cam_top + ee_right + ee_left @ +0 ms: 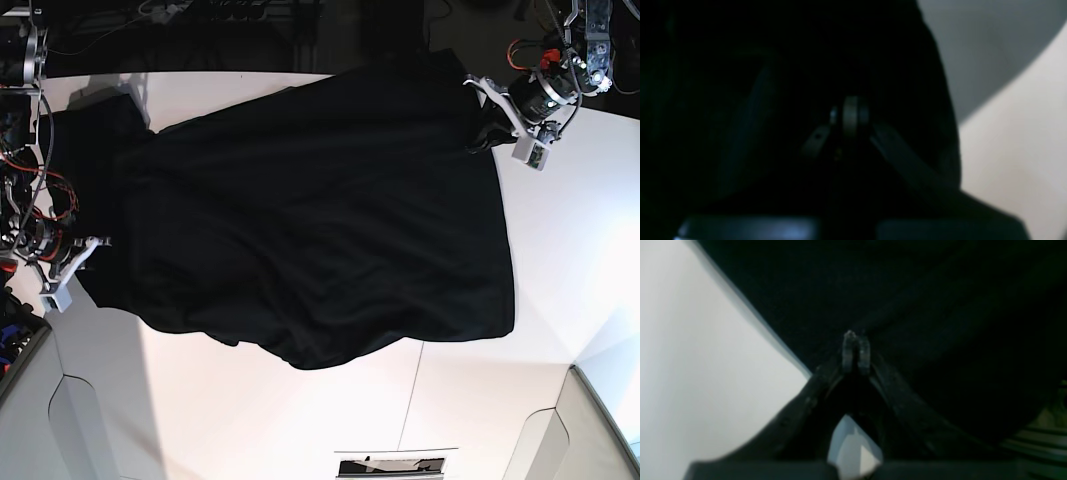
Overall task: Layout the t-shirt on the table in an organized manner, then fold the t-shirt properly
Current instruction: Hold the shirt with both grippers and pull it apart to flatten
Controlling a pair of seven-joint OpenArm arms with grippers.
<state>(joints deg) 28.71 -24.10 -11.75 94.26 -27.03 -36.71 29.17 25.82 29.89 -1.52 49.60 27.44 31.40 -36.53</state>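
The black t-shirt (320, 210) lay spread wide across the white desk (560, 240). The left pincer (856, 351) was pressed together, pinching the shirt's edge at 1 side. The right pincer (851, 116) was pressed together too, pinching the cloth at the other side.

dark floor (250, 25), possibly tangled cables (180, 10)

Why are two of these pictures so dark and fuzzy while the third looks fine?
Left wrist view: soft focus, the black t-shirt swallowing light beside the bright table. Right wrist view: darker still and blurred, the right hand barely visible against the cloth. Base view: sharp and evenly lit, though the shirt reads as a near-featureless black shape.
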